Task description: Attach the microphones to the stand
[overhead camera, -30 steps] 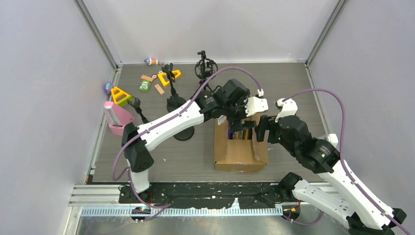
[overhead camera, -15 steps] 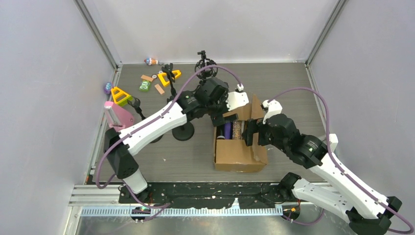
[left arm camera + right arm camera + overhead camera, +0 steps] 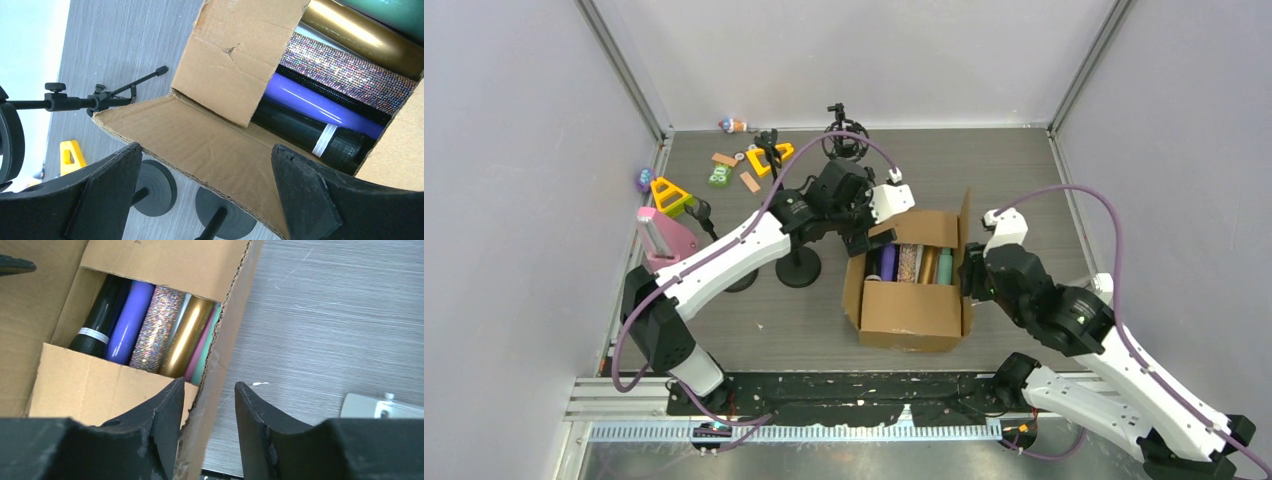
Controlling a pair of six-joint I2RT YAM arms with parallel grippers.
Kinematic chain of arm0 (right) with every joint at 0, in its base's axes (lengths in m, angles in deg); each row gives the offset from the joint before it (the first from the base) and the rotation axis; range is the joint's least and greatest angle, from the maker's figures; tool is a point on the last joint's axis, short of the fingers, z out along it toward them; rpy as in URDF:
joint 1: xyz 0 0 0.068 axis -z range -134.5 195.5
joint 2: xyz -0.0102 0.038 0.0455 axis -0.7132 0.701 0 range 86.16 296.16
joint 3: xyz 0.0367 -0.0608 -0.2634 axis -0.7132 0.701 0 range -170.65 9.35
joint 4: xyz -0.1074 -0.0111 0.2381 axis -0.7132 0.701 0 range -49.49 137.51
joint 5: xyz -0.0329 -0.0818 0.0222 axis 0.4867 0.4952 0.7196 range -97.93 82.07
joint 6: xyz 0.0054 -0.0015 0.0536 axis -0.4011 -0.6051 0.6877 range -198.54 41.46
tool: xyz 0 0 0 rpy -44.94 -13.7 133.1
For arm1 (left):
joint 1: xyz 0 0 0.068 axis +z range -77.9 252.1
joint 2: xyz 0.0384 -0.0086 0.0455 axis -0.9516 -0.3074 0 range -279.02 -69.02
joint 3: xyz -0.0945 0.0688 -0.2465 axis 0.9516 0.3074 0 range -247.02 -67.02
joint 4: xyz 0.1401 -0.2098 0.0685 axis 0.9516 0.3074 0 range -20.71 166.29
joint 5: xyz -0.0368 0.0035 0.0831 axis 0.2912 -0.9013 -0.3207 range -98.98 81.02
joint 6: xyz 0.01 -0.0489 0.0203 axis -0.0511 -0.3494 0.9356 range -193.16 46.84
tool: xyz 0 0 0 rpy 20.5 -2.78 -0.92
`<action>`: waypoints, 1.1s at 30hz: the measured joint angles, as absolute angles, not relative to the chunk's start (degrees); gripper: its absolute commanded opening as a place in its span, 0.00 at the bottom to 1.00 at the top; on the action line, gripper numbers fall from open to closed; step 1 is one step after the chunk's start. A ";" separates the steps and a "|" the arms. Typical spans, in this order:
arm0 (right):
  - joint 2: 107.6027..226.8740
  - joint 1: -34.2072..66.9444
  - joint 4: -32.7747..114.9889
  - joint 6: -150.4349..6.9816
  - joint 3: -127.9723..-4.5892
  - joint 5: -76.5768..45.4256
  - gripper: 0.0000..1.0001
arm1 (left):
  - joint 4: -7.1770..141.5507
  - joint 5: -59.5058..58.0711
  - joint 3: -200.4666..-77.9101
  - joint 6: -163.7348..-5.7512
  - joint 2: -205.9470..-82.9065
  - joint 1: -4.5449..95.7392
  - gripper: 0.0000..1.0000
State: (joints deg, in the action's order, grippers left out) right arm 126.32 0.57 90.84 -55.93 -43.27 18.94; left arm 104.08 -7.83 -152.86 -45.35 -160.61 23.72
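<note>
An open cardboard box [image 3: 909, 312] holds several microphones [image 3: 909, 262] lying side by side: black [image 3: 100, 319], purple [image 3: 127, 322], silver-glitter [image 3: 152, 327], gold [image 3: 187, 332], with pink and mint green slivers beside the gold one. Two black stands with round bases [image 3: 799, 270] [image 3: 742, 281] are left of the box. My left gripper [image 3: 864, 238] is wide open and empty over the box's left flap [image 3: 200, 135]. My right gripper [image 3: 210, 385] is open, its jaws on either side of the box's right wall [image 3: 220, 355], which only the left finger touches.
A pink object [image 3: 659, 240] sits at the left wall by a stand. A black shock mount [image 3: 844, 138] stands at the back. Yellow triangles [image 3: 667, 195], small blocks and toys lie at the back left. The enclosure walls close in both sides.
My left gripper pulled back from above the box to its left flap, which folded outward. My right gripper stayed at the box's right wall. The box shifted slightly left.
</note>
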 measured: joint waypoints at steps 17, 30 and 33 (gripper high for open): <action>125.77 0.83 91.56 -52.59 -42.37 18.61 0.11 | 99.51 0.08 -153.06 -29.18 -168.04 20.61 1.00; 123.48 1.05 90.36 -52.52 -40.88 18.20 0.11 | 88.16 -9.40 -151.27 -23.17 -172.28 18.65 0.84; 122.87 1.09 90.20 -52.52 -40.58 18.09 0.11 | 87.95 -11.15 -153.85 -23.45 -174.53 19.13 0.80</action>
